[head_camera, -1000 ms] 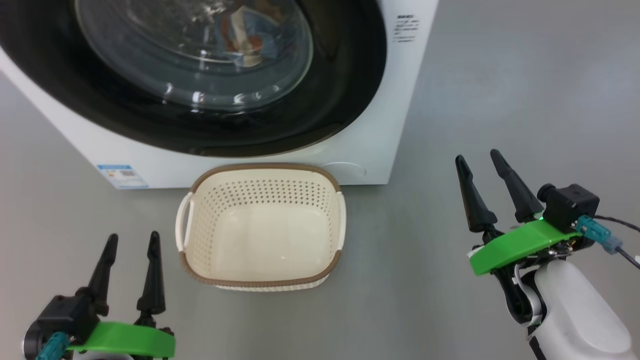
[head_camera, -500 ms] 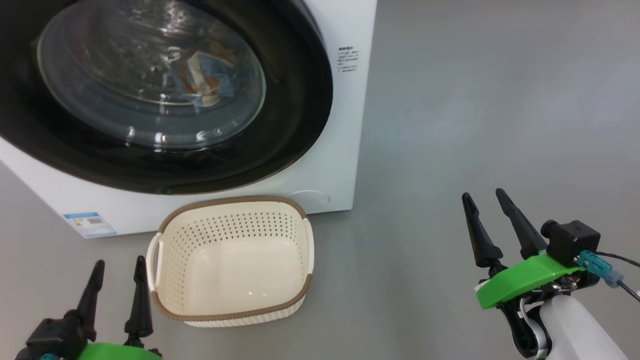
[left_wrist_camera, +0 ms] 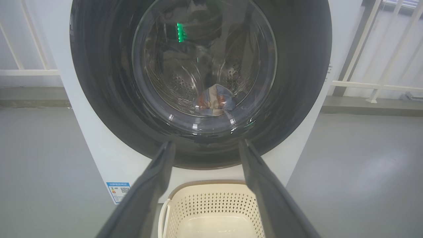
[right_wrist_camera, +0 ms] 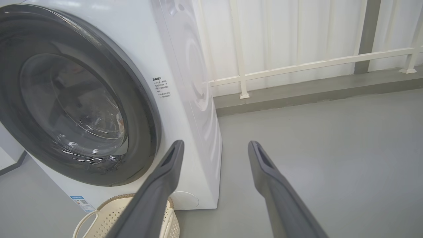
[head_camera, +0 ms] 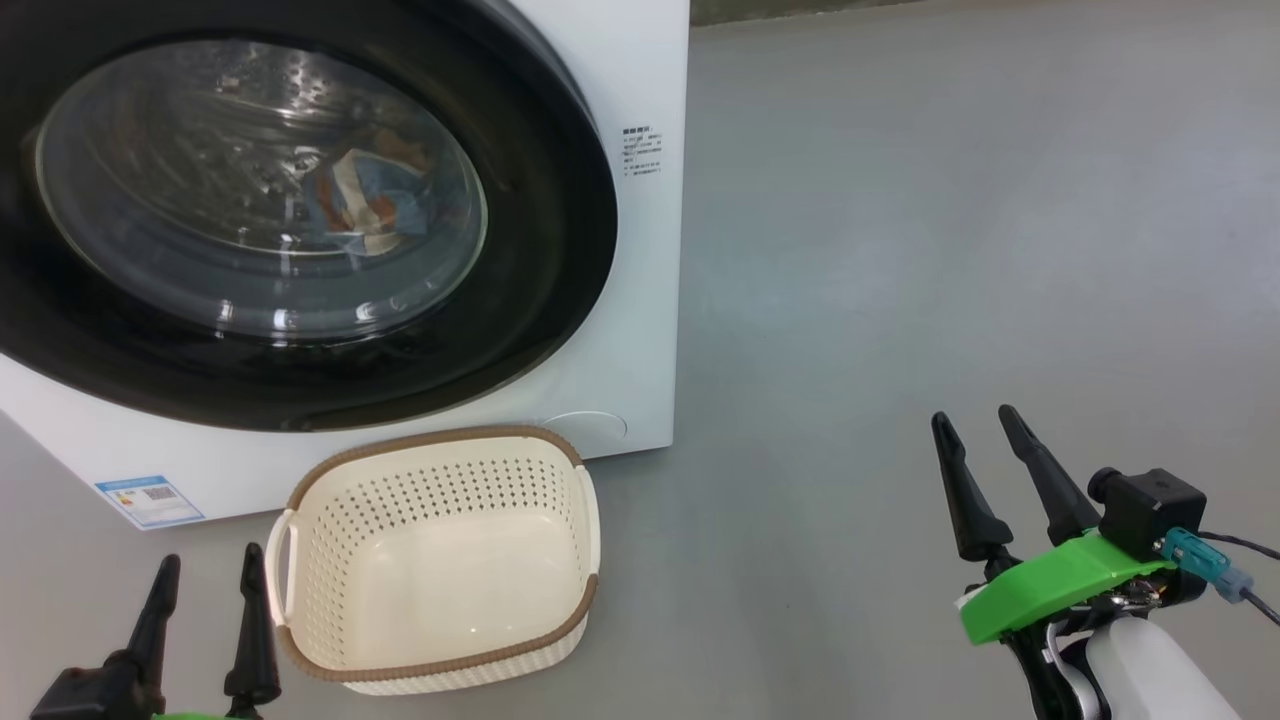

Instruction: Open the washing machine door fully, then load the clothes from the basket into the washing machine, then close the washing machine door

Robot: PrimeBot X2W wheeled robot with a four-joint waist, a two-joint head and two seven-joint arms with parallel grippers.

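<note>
Clothes (head_camera: 365,200) lie as a blue-and-orange bundle low in the drum. You see them through the glass bowl of the washing machine door (head_camera: 545,260), which looks shut flush against the white front of the washing machine (head_camera: 640,320). That reads as loading done and the door closed. All that seems left is to confirm the latch caught, which the pictures can't show you.

The basket (head_camera: 440,485) stands empty on the floor just in front of the machine, below the door's lower edge. It was probably put there to keep each reach from basket to drum short.

Your left gripper (head_camera: 211,556) hangs near the basket's left handle, jaws spread wide with nothing between them. Your right gripper (head_camera: 972,415) is well apart to the right over bare grey floor (head_camera: 950,250), equally wide and empty.

Open room lies on that right side, out to the white railing (right_wrist_camera: 297,66). On the left, mind the basket rim and the machine's lower front edge by the blue label (head_camera: 150,500).
</note>
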